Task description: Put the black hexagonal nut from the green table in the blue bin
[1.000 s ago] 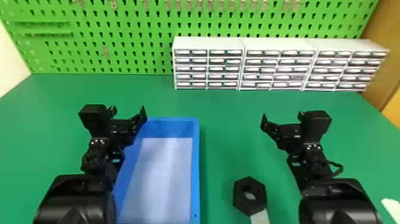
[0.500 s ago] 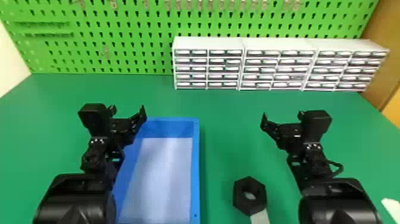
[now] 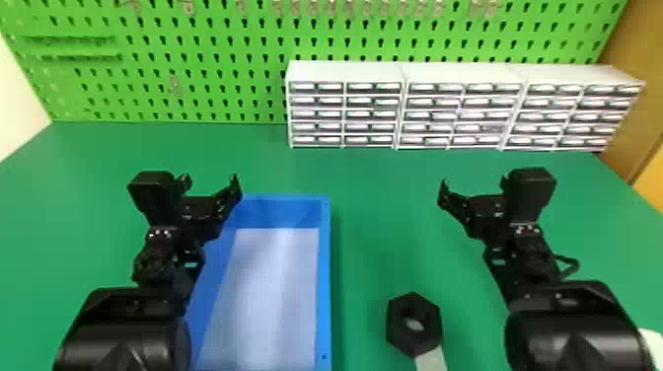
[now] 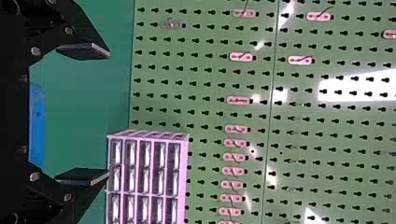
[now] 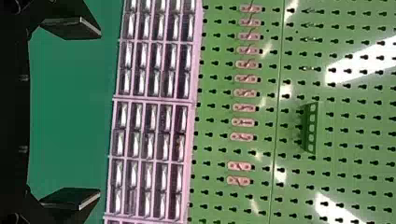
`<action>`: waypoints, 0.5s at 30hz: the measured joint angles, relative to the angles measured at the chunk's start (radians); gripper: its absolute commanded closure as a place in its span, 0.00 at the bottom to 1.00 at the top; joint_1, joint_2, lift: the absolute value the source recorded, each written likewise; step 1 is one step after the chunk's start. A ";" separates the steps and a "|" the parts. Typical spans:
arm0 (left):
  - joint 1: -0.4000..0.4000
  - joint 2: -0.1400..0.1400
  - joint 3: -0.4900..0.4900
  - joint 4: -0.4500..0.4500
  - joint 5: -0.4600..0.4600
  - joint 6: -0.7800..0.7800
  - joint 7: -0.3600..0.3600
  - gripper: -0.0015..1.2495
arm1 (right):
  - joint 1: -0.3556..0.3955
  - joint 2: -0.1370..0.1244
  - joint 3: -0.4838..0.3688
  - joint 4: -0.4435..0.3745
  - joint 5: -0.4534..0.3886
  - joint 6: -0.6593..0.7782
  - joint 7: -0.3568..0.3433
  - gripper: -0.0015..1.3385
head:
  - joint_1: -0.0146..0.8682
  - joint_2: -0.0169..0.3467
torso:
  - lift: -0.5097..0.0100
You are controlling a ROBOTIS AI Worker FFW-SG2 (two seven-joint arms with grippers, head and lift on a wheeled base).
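Gripper, left (image 3: pixel 210 184): spread, empty, at far left corner of blue bin (image 3: pixel 325 276).
Nut (image 3: pixel 397 325): on green table (image 3: pixel 360 222), right of bin.
Gripper, right (image 3: pixel 472 186): spread, empty, farther right of bin; approach step, so next draw back and lower over nut.

green pegboard wall (image 3: pixel 222 84) at twelve o'clock, rows of keyhole-shaped holes, small hooks (image 3: pixel 355 7) high up. three white drawer units (image 3: pixel 459 71) side by side at one o'clock, five rows of small drawers, standing on green table (image 3: pixel 385 172) near pegboard. pale wall (image 3: pixel 17 84) at ten o'clock. brown panel (image 3: pixel 636 98) at two o'clock, yellow-orange surface (image 3: pixel 653 177) just beside. bright light reflections (image 4: pixel 359 88) on pegboard in both wrist views; small green slotted holder (image 5: pixel 312 128) on pegboard in right wrist view.
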 measured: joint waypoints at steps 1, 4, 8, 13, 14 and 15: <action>0.000 0.000 0.000 0.000 0.000 0.000 0.000 0.29 | -0.002 -0.002 -0.001 -0.011 0.002 0.019 0.000 0.08 | 0.79 0.19 | 0.80; 0.000 0.000 0.001 0.000 0.000 0.000 0.000 0.29 | -0.010 -0.012 -0.003 -0.054 0.008 0.101 0.001 0.08 | 0.79 0.19 | 0.80; 0.001 0.000 0.003 0.000 0.000 0.000 0.000 0.29 | -0.032 -0.035 0.006 -0.124 0.016 0.264 0.031 0.08 | 0.79 0.19 | 0.80; 0.001 0.000 0.004 0.000 -0.001 0.000 0.000 0.29 | -0.078 -0.060 0.026 -0.207 0.031 0.526 0.087 0.08 | 0.79 0.19 | 0.80; 0.001 0.001 0.004 0.000 -0.001 0.000 0.000 0.29 | -0.092 -0.063 0.030 -0.226 0.037 0.597 0.095 0.08 | 0.79 0.19 | 0.80; 0.001 0.001 0.004 0.000 -0.001 0.000 0.000 0.29 | -0.101 -0.065 0.032 -0.240 0.042 0.650 0.102 0.08 | 0.79 0.19 | 0.80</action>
